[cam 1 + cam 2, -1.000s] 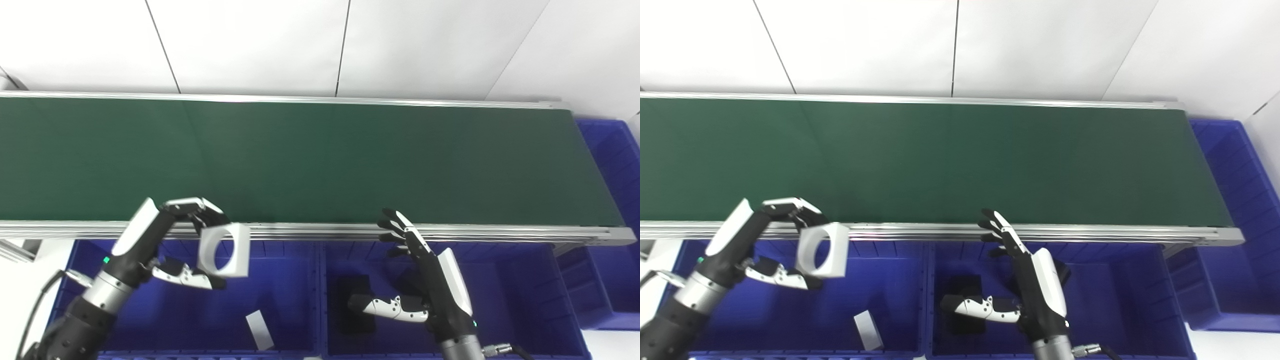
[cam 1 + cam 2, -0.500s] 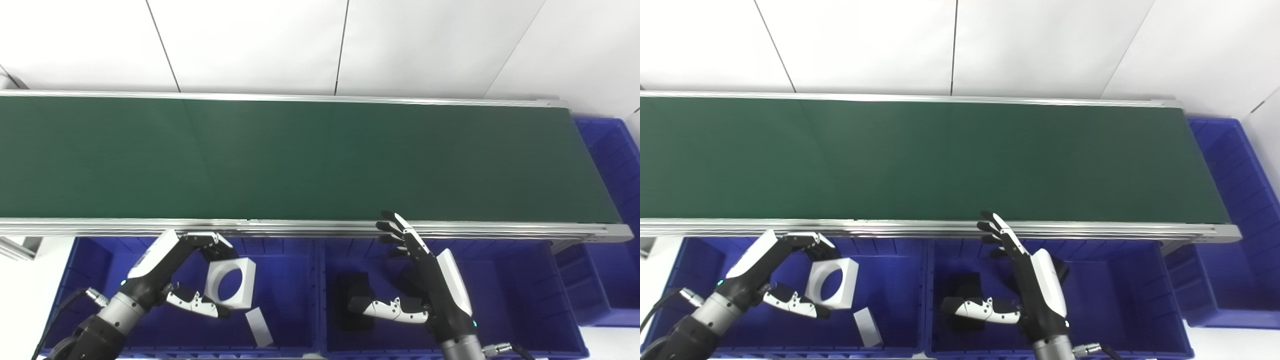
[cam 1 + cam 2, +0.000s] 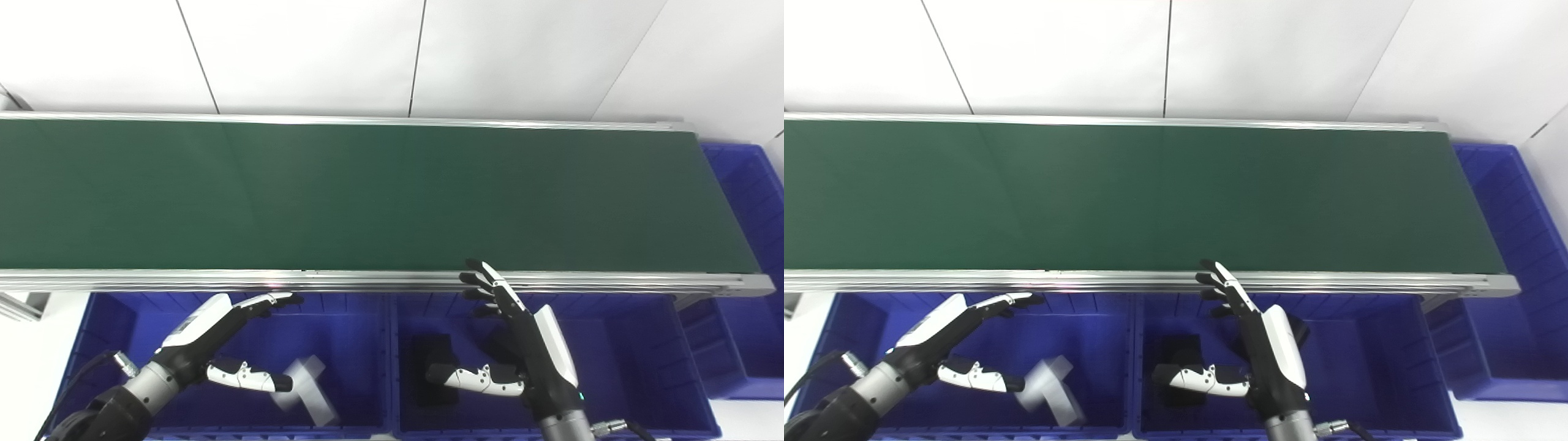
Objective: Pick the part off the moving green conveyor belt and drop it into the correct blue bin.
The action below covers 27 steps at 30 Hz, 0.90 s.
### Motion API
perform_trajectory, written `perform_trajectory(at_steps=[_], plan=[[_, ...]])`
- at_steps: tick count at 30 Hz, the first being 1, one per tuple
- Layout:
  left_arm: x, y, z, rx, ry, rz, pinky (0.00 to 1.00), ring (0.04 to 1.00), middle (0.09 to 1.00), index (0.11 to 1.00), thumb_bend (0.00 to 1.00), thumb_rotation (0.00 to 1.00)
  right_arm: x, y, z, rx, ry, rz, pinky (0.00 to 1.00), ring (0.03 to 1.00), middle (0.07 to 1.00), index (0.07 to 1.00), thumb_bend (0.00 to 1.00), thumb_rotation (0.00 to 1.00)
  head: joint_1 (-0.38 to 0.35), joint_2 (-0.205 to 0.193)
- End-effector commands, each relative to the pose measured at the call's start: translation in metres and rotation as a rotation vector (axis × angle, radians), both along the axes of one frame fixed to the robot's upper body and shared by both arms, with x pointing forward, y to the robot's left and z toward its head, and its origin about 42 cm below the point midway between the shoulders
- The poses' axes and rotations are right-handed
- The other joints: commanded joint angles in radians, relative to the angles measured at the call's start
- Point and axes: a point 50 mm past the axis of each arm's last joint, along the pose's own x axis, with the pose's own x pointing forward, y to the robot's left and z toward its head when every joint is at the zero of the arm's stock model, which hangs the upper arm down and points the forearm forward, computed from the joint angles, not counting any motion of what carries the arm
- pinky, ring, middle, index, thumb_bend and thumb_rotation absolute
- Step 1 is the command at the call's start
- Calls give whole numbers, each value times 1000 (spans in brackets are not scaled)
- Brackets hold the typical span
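Over the left blue bin point(image 3: 116, 331), left hand point(image 3: 214, 343) spread and empty, blurred white part point(image 3: 303, 383) dropping; best lift straight clear, right hand point(image 3: 520, 355) open beside.

A conveyor belt point(image 3: 392, 196) runs the width of the scene, with two bins along its near edge: the left bin point(image 3: 361, 343) and the middle bin point(image 3: 618, 343) side by side, and a third bin point(image 3: 750, 202) at its right end. A blurred part point(image 3: 303, 383) lies in the left bin, just right of the left hand point(image 3: 208, 349); the right hand point(image 3: 520, 349) hangs over the middle bin, beside a block point(image 3: 436, 380).
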Motion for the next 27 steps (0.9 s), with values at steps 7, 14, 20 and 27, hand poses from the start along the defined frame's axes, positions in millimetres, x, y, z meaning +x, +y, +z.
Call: perform_trajectory(at_steps=[7,14,20,27], plan=[[-8,-15,13,-285,-102,13,782,849,868,849,842,661,-3,1,11,-30,-14,0,683,782,839,910,930,433,-23,-11],[-15,-34,14,-452,-78,53,796,870,902,890,881,613,-5,0,11,-24,-6,-3,675,769,834,903,950,419,-23,-13],[-19,-48,14,-536,-79,84,824,880,926,931,882,529,-6,-1,12,-28,-6,0,679,774,835,907,943,420,-17,-13],[-23,-55,11,-575,-88,109,826,877,934,951,889,428,-7,-2,12,-23,8,-4,696,785,841,909,947,423,-16,-12]])
